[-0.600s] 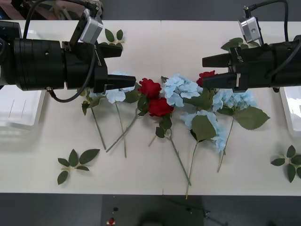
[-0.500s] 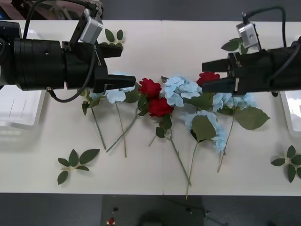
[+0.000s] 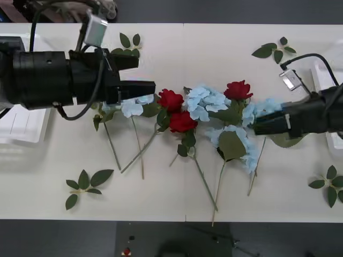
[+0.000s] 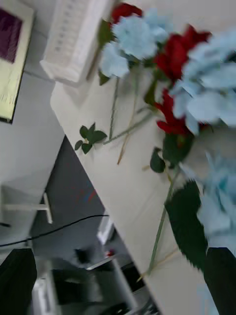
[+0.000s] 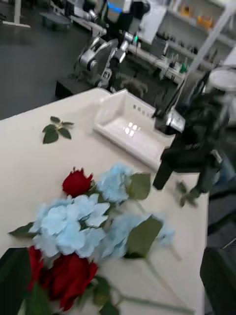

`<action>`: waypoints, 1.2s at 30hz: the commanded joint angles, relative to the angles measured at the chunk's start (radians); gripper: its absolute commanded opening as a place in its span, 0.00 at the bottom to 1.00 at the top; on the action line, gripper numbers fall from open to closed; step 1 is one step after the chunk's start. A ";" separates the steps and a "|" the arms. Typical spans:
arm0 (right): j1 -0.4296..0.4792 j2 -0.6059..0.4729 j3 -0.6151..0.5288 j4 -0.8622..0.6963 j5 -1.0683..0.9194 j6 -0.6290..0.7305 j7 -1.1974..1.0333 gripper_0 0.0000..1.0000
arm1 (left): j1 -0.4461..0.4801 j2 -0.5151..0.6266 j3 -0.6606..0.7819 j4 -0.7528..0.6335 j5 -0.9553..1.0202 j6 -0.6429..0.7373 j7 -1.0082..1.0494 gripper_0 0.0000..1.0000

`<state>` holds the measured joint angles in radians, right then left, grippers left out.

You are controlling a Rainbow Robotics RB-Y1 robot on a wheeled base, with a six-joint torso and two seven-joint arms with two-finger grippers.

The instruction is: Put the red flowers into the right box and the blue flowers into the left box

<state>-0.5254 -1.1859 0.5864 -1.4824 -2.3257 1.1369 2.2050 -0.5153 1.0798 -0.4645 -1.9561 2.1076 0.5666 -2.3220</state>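
Front view: camera above the arms, looking forward and steeply down on the desk (image 3: 214, 48); whole flower spread in frame, medium range.

Right wrist view: low and close over the desk (image 4: 123, 197), tilted, looking across the flowers toward the left box (image 4: 73, 39).

Left wrist view: low, near the blooms, facing across the desk (image 5: 29, 162) toward the right box (image 5: 130, 130) and the room beyond.

Shared by all three: the red flowers (image 3: 177, 111) (image 4: 179, 49) (image 5: 66, 275) and the blue flowers (image 3: 206, 101) (image 4: 135, 34) (image 5: 73, 224) at mid-desk.
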 commanded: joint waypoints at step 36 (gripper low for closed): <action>-0.034 0.215 -0.123 0.120 0.957 -0.005 -0.861 1.00 | -0.301 -0.086 -0.190 0.801 -0.575 0.361 1.102 1.00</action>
<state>-0.5262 -0.9831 0.4681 -1.3732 -1.3845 1.1418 1.3943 -0.7011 0.9887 -0.5450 -1.2050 1.5360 0.9322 -1.3282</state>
